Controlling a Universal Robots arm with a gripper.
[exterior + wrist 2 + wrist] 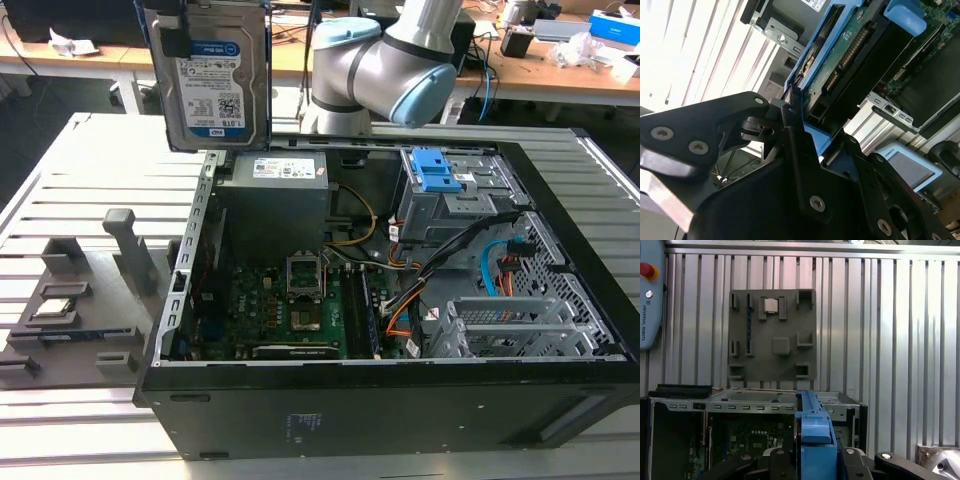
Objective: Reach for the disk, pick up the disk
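Observation:
The disk (213, 78), a silver hard drive with a white-and-blue label and a blue bracket, hangs upright in the air above the back corner of the open computer case (380, 400), toward the exterior view's left. In the second wrist view my gripper (799, 111) is shut on the disk's (840, 65) blue-edged end, and the green circuit side faces the camera. In the first wrist view the disk's blue bracket (812, 432) stands edge-on between the black fingers (777, 460) of my gripper (812, 462).
The case lies on a slatted metal table (70, 160), its motherboard (290, 310) and cables exposed. A blue drive-bay clip (438, 170) sits inside it. A grey fixture tray (80, 300) with small parts lies toward the exterior view's left. My arm (400, 60) stands behind the case.

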